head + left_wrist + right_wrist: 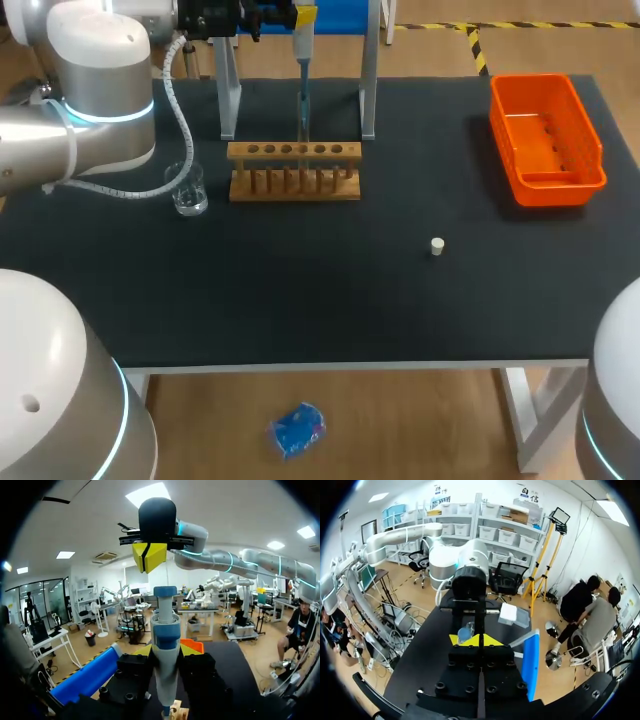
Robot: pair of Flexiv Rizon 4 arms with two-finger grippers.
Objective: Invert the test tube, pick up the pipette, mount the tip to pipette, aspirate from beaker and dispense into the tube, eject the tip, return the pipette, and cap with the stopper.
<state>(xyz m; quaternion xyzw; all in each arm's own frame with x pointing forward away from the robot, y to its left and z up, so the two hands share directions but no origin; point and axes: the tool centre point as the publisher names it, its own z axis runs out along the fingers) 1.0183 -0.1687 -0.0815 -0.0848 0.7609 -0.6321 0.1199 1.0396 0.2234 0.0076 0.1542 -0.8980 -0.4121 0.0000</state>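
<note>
My left hand [166, 652] holds the pipette [165, 630] upright, a finger on each side; the pipette is out of its stand [229, 95] & hangs over the wood rack [294, 152], its low end down at the row of holes; my right hand [149, 556] is pinched closed w/ nothing in it, just above the pipette's top, not touching

I think we're at the squirt-into-the-tube step, approx halfway or a bit more; I can't pick out the tube itself or the tip, too small; the beaker [188, 190] sits beside the rack w/ water in it

Left to do, I think: drop the tip, maybe into the orange bin [560, 182]; put the pipette back on the stand; cap the tube; the stopper [437, 246] lies alone on the counter [320, 290], well apart from the rack, not yet used

Writing: none I can read on the pipette, rack, beaker or bin
</note>
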